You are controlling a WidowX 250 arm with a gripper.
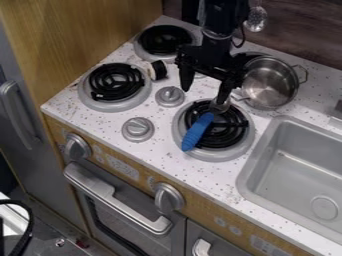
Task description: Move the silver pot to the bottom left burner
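Hanging parted, jaws near silver pot (269,84), blue-handled utensil (196,133) on burner (231,127)

Toy kitchen, coil burners (116,82) on a speckled counter (157,156), grey sink (304,170), oven door (127,215) below

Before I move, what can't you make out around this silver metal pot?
All in the camera view:
- Rear right burner: mostly hidden behind the black two-finger gripper and the pot.
- Pot's underside: hidden by its own body.
- Whether the gripper touches the blue-handled utensil: they overlap, too small to tell.
- Grey rectangular sink: cut off by the right edge.
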